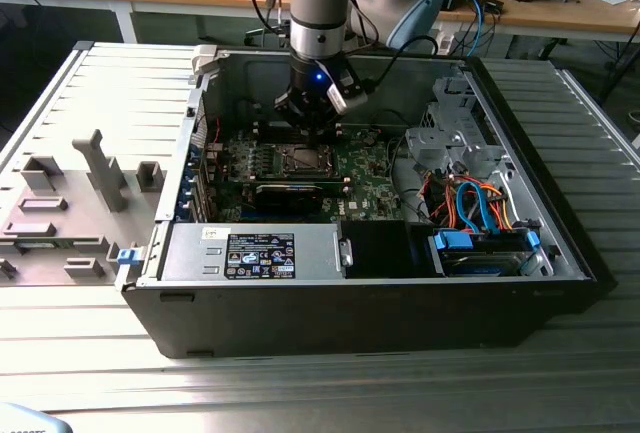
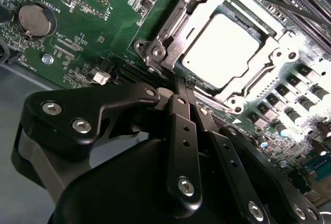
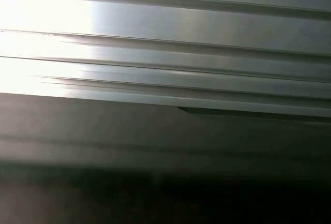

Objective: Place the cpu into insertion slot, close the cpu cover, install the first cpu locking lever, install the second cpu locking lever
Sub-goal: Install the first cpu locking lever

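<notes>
Open PC case lies on the ribbed counter. Arm is down inside the case, claw over the far part of the green motherboard. In the second wrist view the claw has its fingers pressed together, tips just beside the socket's near edge. The cpu sits flat in the insertion slot. The cpu cover lies closed around the chip, framing it.
</notes>
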{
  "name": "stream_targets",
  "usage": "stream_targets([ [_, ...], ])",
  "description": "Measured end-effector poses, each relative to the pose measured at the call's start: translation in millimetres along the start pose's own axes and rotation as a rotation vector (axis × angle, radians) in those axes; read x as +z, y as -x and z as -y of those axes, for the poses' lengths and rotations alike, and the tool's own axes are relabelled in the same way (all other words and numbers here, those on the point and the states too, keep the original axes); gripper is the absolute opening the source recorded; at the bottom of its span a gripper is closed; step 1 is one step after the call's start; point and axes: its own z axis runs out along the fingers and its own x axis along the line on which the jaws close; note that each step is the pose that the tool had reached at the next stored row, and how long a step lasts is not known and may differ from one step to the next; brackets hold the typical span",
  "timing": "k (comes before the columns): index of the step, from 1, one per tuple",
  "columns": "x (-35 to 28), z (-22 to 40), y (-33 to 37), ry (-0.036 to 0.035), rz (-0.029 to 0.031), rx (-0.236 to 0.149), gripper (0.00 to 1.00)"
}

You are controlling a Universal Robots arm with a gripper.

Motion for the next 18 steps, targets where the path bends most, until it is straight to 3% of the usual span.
stream_targets([
  [4, -0.7, -1.2, 0.0, -0.0009, -0.0011, -0.004, 0.11],
  [7, -2.4, -1.9, 0.5, 0.0019, 0.0013, -0.004, 0.11],
  [12, -10.1, -1.7, 0.5, 0.0012, 0.0006, -0.004, 0.11],
  [14, -11.3, -0.3, 0.5, 0.0012, 0.0006, -0.004, 0.11],
  [18, -11.2, 8.7, -0.2, 0.0011, 0.0005, -0.004, 0.11],
])
